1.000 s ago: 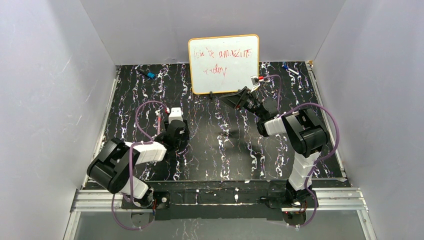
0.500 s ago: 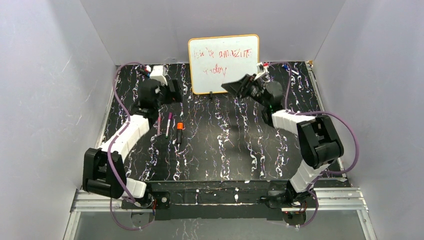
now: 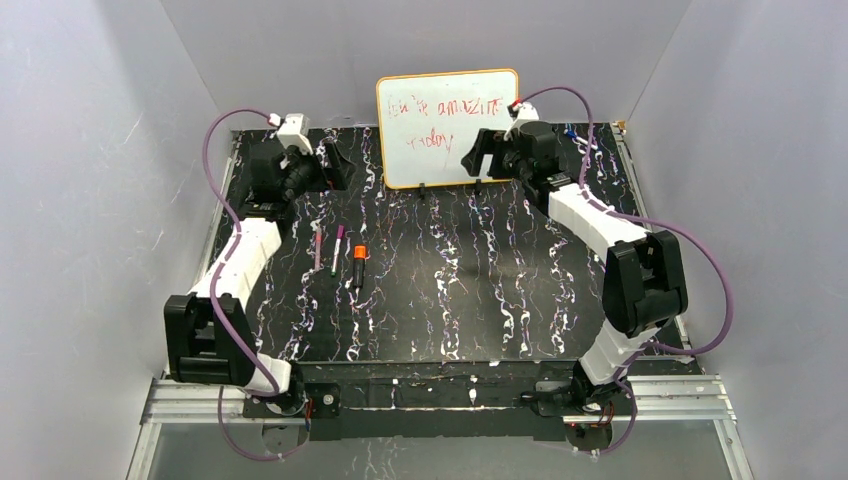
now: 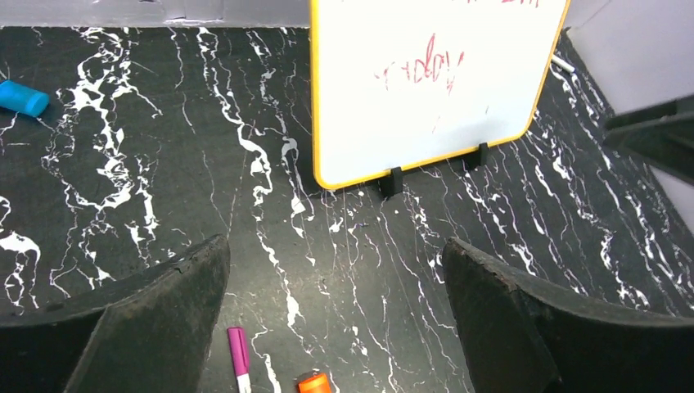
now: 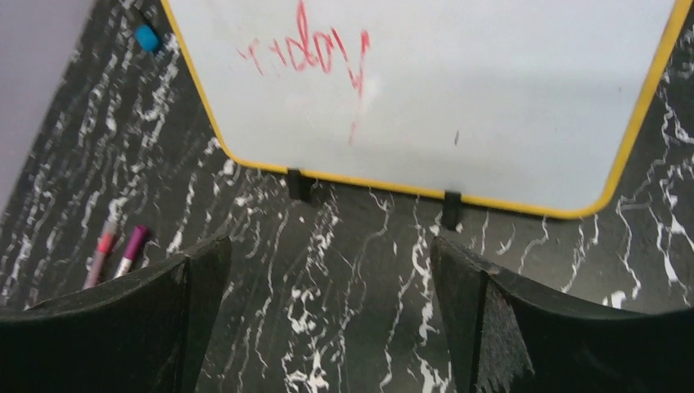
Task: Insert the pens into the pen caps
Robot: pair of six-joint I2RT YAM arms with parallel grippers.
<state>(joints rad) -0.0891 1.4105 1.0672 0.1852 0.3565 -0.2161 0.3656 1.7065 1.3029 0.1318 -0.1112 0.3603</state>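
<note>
Three pens lie side by side on the black marbled table, left of centre: a slim one with a pink end, a slim one with a purple end and a thicker black one with an orange end. The purple end and orange end show at the bottom of the left wrist view. The pink-ended pen and purple-ended pen show at the left of the right wrist view. I see no loose pen caps. My left gripper is open and empty at the back left. My right gripper is open and empty before the whiteboard.
A yellow-framed whiteboard with red writing stands upright at the back centre on small black feet. A blue object lies at the back left. A blue-tipped pen lies at the back right. Grey walls enclose the table.
Both arms have stretched toward the back of the table. The left gripper left the spot over the pens, uncovering them. The right gripper moved up to the whiteboard's right edge.
</note>
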